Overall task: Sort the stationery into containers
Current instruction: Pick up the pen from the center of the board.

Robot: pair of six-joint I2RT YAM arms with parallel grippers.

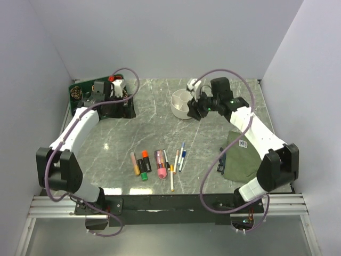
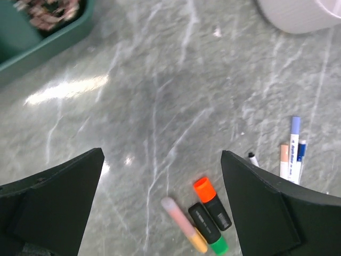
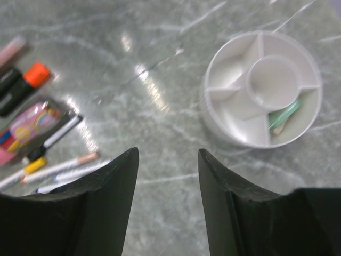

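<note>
The stationery lies in a loose row at the table's front middle: a tan pen (image 1: 135,163), an orange-capped black marker (image 1: 145,160), a green-capped black marker (image 1: 142,170), a thick pink marker (image 1: 161,164), a thin yellow pen (image 1: 171,178) and white pens with blue caps (image 1: 182,156). The white round bowl (image 1: 181,104) stands at the back middle. A green pen (image 3: 282,114) lies in one of its outer compartments. My right gripper (image 1: 194,111) hovers just right of the bowl, open and empty (image 3: 168,150). My left gripper (image 1: 114,106) is at the back left, open and empty (image 2: 162,153), high above the table.
A dark green tray (image 1: 82,93) sits at the back left beside my left gripper. An olive cloth pouch (image 1: 242,154) lies at the right under my right arm. Grey walls close in the back and both sides.
</note>
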